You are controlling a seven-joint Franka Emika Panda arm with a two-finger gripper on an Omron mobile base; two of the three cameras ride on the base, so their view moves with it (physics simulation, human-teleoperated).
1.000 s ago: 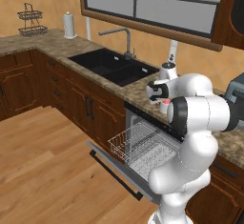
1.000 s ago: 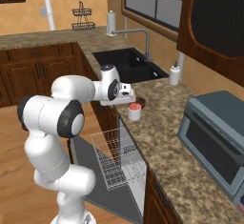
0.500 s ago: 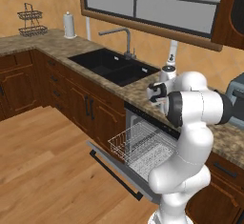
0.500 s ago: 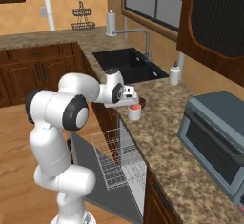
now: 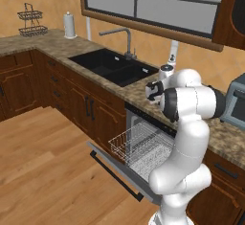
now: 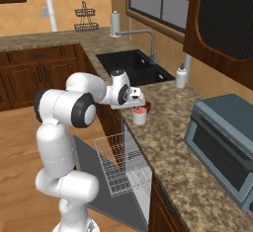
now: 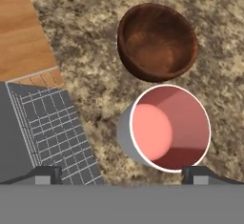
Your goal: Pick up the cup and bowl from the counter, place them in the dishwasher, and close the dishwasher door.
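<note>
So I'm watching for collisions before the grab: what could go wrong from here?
The bowl sits close beside the cup, so a finger coming down could nudge it. The gripper is off-centre from the cup and might clip its rim. Both stand near the counter edge above the open dishwasher door.

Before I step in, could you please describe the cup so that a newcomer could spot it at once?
Find the granite counter above the open dishwasher, right of the sink. Near its front edge stands the cup, under the gripper. It is white and cylindrical with a pink-red inside, unlike the rounded dark brown bowl right beside it.
</note>
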